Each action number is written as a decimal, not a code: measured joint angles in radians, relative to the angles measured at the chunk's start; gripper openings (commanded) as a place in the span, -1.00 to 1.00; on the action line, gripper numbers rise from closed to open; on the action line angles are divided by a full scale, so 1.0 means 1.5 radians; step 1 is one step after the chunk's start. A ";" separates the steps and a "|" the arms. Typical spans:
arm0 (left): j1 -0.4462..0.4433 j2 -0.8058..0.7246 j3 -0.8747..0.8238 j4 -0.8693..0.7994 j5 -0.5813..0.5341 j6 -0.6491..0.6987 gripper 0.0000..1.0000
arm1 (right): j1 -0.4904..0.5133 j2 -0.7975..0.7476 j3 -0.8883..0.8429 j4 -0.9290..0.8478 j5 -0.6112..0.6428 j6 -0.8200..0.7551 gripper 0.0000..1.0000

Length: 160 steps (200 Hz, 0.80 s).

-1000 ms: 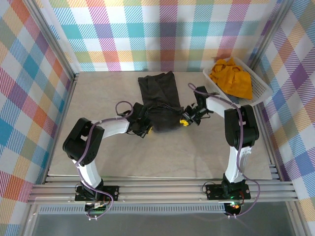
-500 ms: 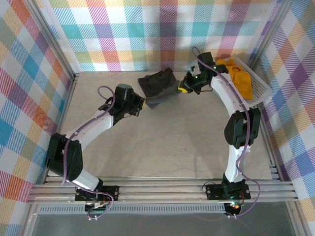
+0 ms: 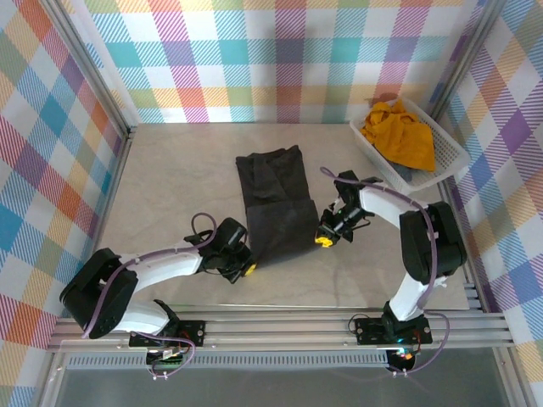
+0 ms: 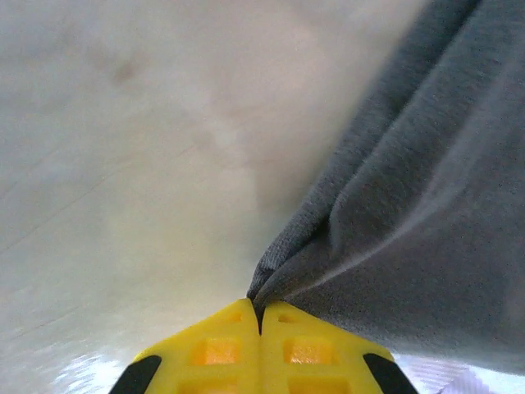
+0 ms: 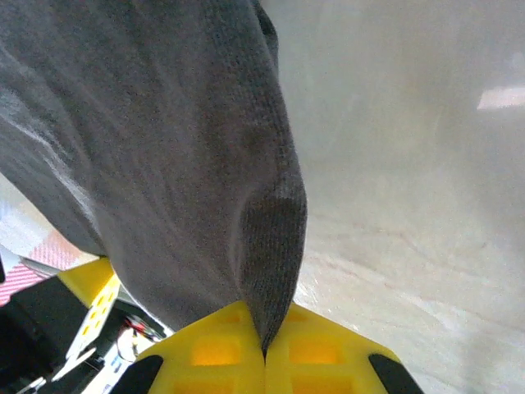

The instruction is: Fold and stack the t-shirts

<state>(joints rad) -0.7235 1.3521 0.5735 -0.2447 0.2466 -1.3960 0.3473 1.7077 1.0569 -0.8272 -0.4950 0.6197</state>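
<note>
Charcoal fabric t-shirt (image 3: 276,199) lies mid-surface, near corners pinched shut in left fingers (image 4: 205,349) and right fingers (image 5: 209,349), guessing to keep it taut for folding; mustard t-shirt (image 3: 399,136) sits in the white lattice basket (image 3: 441,134), far-right corner.

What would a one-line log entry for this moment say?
left gripper: shut on black t-shirt near corner | right gripper: shut on its other near corner | yellow t-shirt: in basket | stage: nothing stacked yet

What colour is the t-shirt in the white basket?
The t-shirt is mustard yellow; top external view shows it best.
</note>
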 measured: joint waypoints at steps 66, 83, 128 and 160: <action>-0.010 -0.146 0.041 -0.093 -0.043 0.003 -1.00 | 0.006 -0.091 0.027 -0.027 0.012 0.013 -1.00; -0.010 -0.177 0.082 -0.118 -0.076 0.003 -1.00 | 0.006 -0.095 0.087 -0.046 0.021 0.016 -1.00; -0.006 -0.177 0.193 -0.148 -0.161 0.003 -1.00 | 0.005 -0.060 0.260 -0.090 0.028 0.039 -1.00; 0.051 -0.110 0.281 -0.144 -0.176 0.020 -1.00 | -0.002 0.029 0.389 -0.108 0.026 0.066 -1.00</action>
<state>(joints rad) -0.6472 1.1877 0.9951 -0.4606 -0.0174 -1.3666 0.3450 1.7515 1.6402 -0.9886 -0.4557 0.7185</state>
